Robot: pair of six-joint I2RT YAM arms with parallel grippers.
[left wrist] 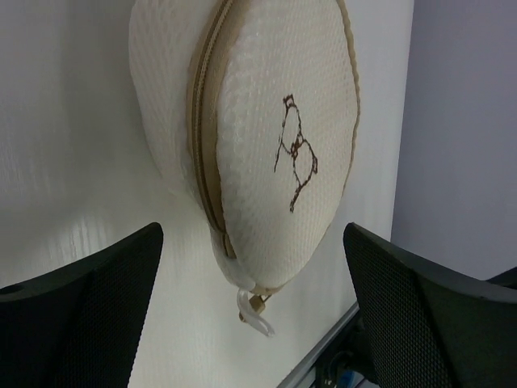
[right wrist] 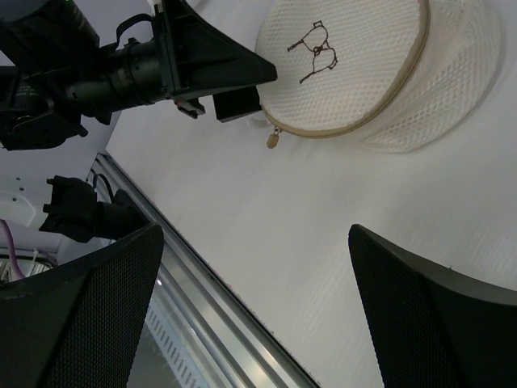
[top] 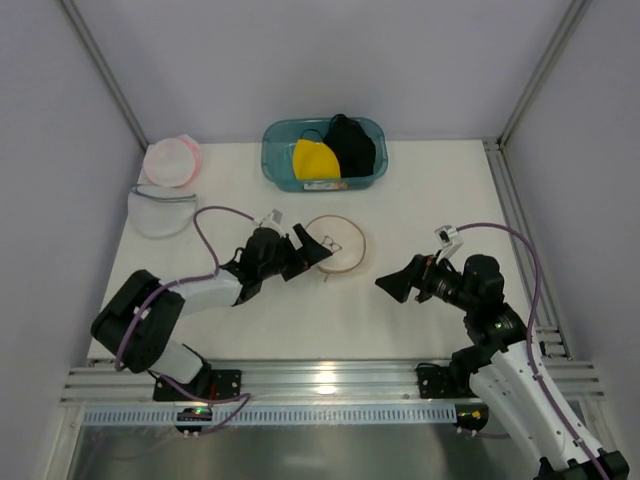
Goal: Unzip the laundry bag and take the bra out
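The right gripper (top: 392, 285) is nearest to the robot's side of the table (top: 400, 200). It sits to the right of the laundry bag (top: 338, 246), well apart from it, and points toward it. Its two black fingers (right wrist: 77, 323) are spread wide with nothing between them.

The left gripper (top: 312, 248) is at the left side of the laundry bag. Its fingers (left wrist: 73, 319) are also spread wide, with nothing held. Its tips are right at the bag's edge. I cannot tell if they touch it.

The laundry bag lies flat near the middle of the table. It is round, cream and made of mesh, with a tan zipper (left wrist: 198, 121) going around its rim. The zipper looks shut. A small zipper pull (left wrist: 257, 311) hangs at the end facing the left gripper. A little brown drawing (left wrist: 296, 153) is on top of the bag. What is inside the bag cannot be seen.

Behind the laundry bag is a blue tub (top: 274, 158) with a yellow cup-shaped thing (top: 314, 160) and a black one (top: 352, 143) in it. Far to the left of the bag lie a grey see-through pouch (top: 162, 210) and, behind that, a pink and white pouch (top: 172, 161).
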